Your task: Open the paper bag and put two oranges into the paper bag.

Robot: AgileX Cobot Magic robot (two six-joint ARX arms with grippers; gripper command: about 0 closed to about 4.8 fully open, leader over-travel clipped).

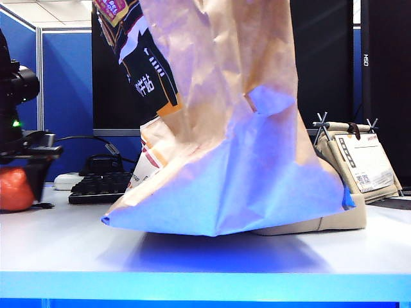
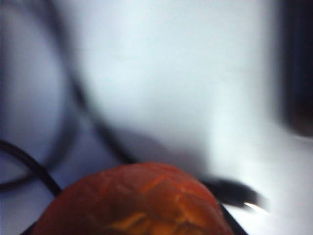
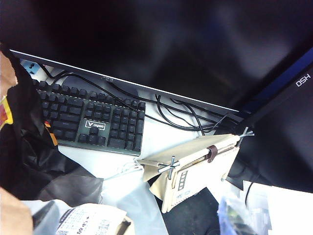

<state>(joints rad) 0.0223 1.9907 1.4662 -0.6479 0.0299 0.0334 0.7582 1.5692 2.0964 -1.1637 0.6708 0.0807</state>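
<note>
At the far left edge of the exterior view the left gripper (image 1: 26, 154) hangs over a round reddish-orange orange (image 1: 14, 189) resting on the white table (image 1: 64, 237); whether its claw is apart or clamped I cannot tell; centre frame the tall crumpled brown kraft paper bag (image 1: 225, 128) hangs just above the table, its mouth out of frame. No orange shows as bagged, in my judgement. The right gripper is unseen; only its wrist view shows a black keyboard (image 3: 88, 122) and bag rim; the left wrist view shows orange peel only at the bottom.
</note>
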